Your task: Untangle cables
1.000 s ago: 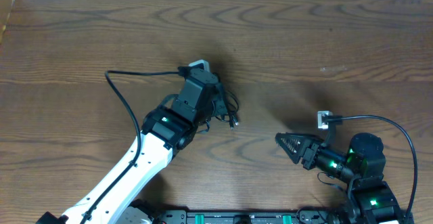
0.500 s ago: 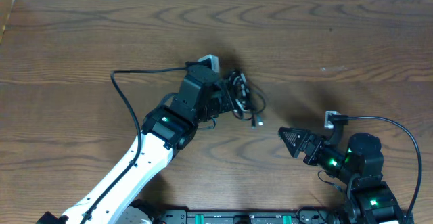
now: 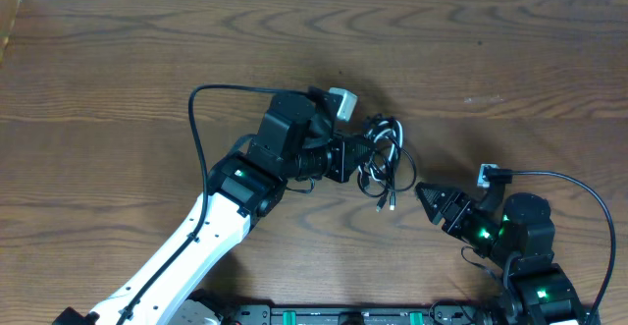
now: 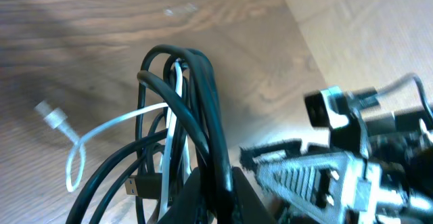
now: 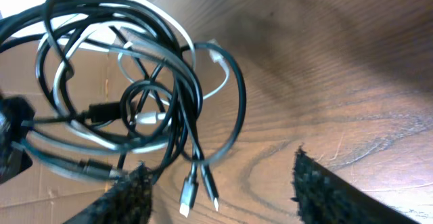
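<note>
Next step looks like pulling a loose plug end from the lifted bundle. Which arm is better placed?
Right. The right pincer is open and faces the cables, plug ends hanging ahead of it. The left pincer is shut on the bundle, holding it up.

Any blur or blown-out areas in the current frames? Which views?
Overhead: sharp and evenly lit, no glare, cables crisp. Left wrist: table washed out at upper right, and the right claw is smeared. Right wrist: top-left corner blown white, its own fingers soft at the bottom edge, cable loops slightly blurred.

Dark brown table point(image 3: 510, 50), pronounced wood grain
</note>
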`<act>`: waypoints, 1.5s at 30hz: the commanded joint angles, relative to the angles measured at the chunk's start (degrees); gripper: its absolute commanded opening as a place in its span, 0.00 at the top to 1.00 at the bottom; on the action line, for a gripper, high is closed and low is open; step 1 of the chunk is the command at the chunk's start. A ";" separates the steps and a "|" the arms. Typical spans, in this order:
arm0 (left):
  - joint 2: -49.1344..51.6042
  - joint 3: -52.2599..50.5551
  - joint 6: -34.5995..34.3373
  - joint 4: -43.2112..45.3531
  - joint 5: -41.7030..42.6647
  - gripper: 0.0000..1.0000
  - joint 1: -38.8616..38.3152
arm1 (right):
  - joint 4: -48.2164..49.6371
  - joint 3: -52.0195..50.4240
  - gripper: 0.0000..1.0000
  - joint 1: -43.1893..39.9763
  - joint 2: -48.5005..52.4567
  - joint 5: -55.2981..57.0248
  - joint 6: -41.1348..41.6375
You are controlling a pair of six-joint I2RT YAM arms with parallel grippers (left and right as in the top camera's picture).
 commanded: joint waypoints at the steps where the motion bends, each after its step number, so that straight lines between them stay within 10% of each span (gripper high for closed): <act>1: 0.09 0.33 5.14 0.42 6.10 0.92 0.07 | -0.07 0.76 0.37 -0.13 -0.26 1.09 -1.18; 8: 0.07 0.33 0.81 6.60 15.74 0.92 0.07 | -0.11 0.72 0.39 -0.13 -0.26 1.62 -1.18; 20: -0.83 0.33 -2.62 12.39 26.36 0.93 0.13 | -5.68 0.66 0.72 -0.13 -0.26 29.97 -1.14; 45: -6.05 0.33 -2.45 12.39 26.16 0.92 17.49 | -16.92 0.66 0.72 -5.22 -0.26 43.15 -1.16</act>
